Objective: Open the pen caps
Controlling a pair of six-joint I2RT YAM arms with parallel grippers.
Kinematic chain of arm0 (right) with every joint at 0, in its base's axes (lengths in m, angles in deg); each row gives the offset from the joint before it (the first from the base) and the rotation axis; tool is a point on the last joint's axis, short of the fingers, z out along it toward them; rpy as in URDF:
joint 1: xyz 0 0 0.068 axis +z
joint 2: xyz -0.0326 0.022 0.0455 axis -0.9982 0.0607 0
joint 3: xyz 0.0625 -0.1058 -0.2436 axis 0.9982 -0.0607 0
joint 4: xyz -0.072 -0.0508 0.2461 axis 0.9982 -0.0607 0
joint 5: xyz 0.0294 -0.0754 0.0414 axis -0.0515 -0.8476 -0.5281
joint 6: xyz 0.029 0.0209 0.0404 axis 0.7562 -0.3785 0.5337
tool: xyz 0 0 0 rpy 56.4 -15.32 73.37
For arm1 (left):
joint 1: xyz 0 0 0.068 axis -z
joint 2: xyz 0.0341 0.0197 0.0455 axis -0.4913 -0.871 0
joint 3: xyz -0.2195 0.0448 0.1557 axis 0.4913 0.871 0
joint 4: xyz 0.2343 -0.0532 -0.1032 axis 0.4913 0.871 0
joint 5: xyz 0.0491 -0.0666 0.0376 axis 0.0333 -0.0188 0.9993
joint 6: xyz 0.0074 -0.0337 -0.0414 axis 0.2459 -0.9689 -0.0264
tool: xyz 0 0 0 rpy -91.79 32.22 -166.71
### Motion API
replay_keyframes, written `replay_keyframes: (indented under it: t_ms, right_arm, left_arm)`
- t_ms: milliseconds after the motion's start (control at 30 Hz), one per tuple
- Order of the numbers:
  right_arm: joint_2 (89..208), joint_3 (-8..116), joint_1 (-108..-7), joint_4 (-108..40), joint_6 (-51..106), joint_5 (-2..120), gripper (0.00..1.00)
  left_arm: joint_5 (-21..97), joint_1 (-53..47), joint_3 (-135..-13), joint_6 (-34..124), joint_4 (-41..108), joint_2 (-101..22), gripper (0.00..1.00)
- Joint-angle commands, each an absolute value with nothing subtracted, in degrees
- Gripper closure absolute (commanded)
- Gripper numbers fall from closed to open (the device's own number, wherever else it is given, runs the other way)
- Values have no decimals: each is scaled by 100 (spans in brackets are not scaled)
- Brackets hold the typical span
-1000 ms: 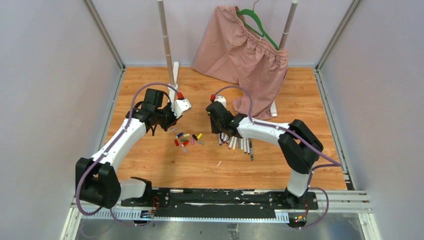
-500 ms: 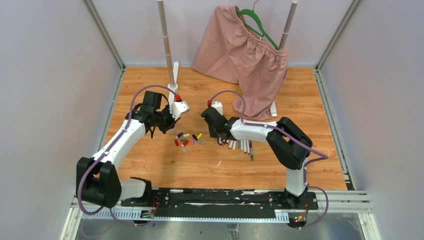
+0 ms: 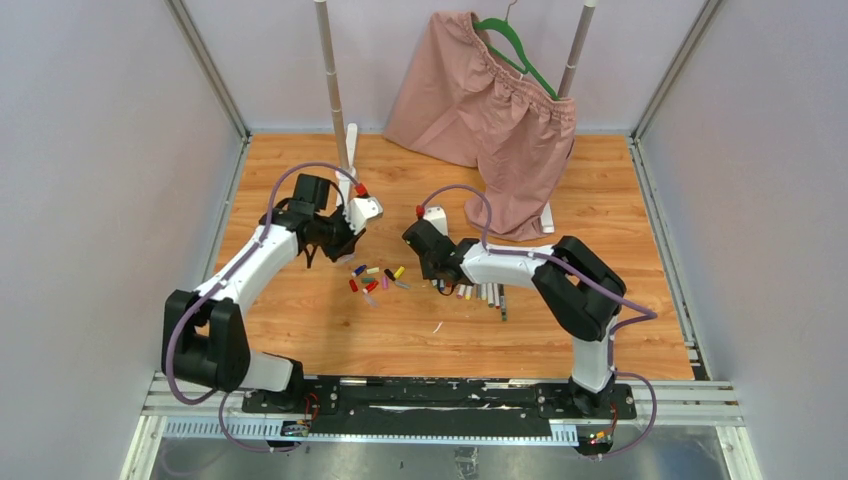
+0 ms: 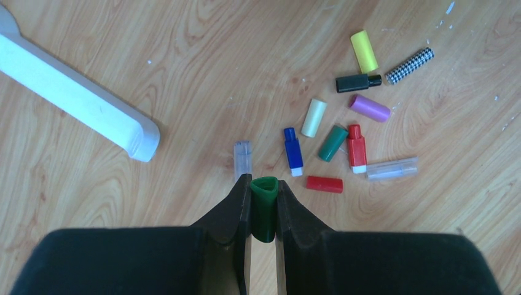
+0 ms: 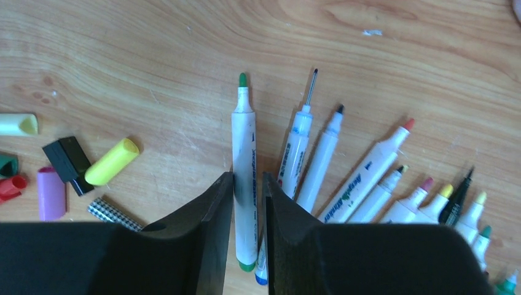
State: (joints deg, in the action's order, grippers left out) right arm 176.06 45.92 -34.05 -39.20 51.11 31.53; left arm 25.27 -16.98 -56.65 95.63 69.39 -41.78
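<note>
so the small dark green plastic cap (image 4: 265, 215) is pinched end-up between the fingers of the left gripper (image 4: 264, 179), jaws clenched on it, hanging over the wooden table (image 4: 184, 49). Just past it is the scatter of loose caps (image 4: 344, 123) lying flat: yellow, black, a checked one, purple, cream, blue, teal, two red and a couple of clear ones, mostly just beside each other, some touching. A white plastic foot (image 4: 80, 101) lies off to the left of them

Over on the other side, the right gripper (image 5: 247, 178) has a finger on each side of a white-barrelled marker pen with a bare green tip (image 5: 244, 135), which points away from the wrist. There's a dark sliver on one side, so I can't tell if it's actually squeezing it. The other uncapped pens (image 5: 368, 178) fan out on the table right next to it, tips bare
</note>
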Motion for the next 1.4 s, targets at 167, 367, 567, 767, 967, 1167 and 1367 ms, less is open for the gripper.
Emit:
replay_keyframes:
  t_ms: [167, 367, 567, 767, 967, 1167, 1367]
  right_arm:
    - [16032, 4066, -3377, -4266, 5188, 2998, 71]
    - [14776, 3412, -3550, -4333, 5402, 3243, 67]
    - [13602, 2523, -3850, -4405, 5554, 3090, 57]
    - [12808, 1918, -4239, -4691, 5671, 3074, 49]
    - [12424, 1878, -4521, -5012, 5635, 3080, 47]
    - [12245, 2096, -5090, -5429, 5454, 3157, 44]
    - [12491, 2465, -5903, -6225, 5350, 1985, 41]
  left_arm:
    - [2247, -1398, -6321, 9229, 6950, -5245, 97]
    - [2291, -1292, -6461, 8733, 6667, -5844, 90]
    - [2422, -1209, -6334, 8601, 6453, -5996, 72]
    - [2594, -1152, -6264, 8602, 6410, -6044, 61]
    - [2584, -1150, -6340, 8654, 6630, -5839, 59]
    - [2348, -1269, -6957, 8578, 7233, -5329, 58]
    - [2141, -1913, -7090, 8172, 7028, -4624, 20]
